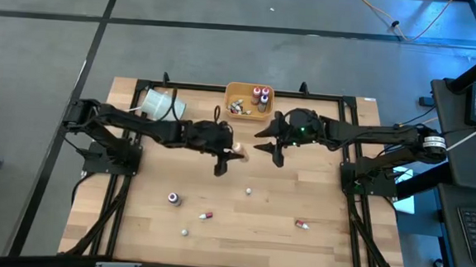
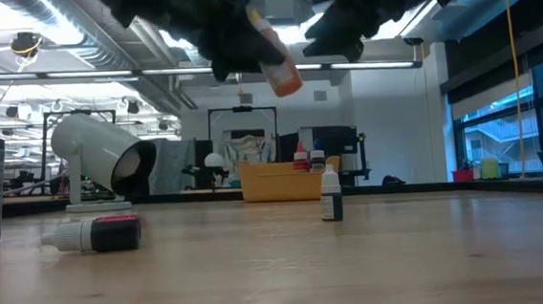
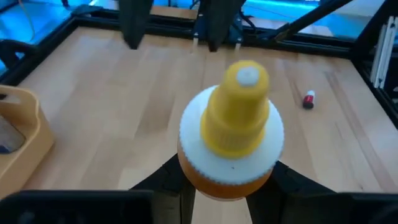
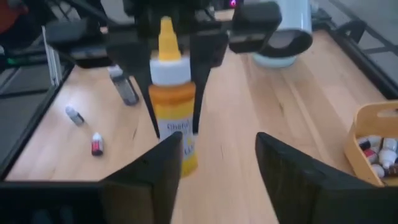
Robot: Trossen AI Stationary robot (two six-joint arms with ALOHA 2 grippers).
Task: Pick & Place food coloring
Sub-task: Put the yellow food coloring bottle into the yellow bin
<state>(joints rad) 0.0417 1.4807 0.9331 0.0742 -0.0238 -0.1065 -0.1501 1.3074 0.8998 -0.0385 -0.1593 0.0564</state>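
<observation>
A white cup lies on its side at the far left of the wooden surface. The left gripper hangs above the middle of the surface with its fingers clamped on an orange bottle with a white collar and a yellow tip, held clear of the wood. Below it in the high view, loose bottles lie scattered on the near half: a dark one with a pink cap, a small white one, a red one and a white one nearer the centre. At the far edge, between the two arms, sits the orange bin with several bottles already in it. Just right of the held bottle, the right gripper faces it, fingers spread wide, both still short of the bottle. Farther right, another red bottle lies alone on the near part of the surface.
</observation>
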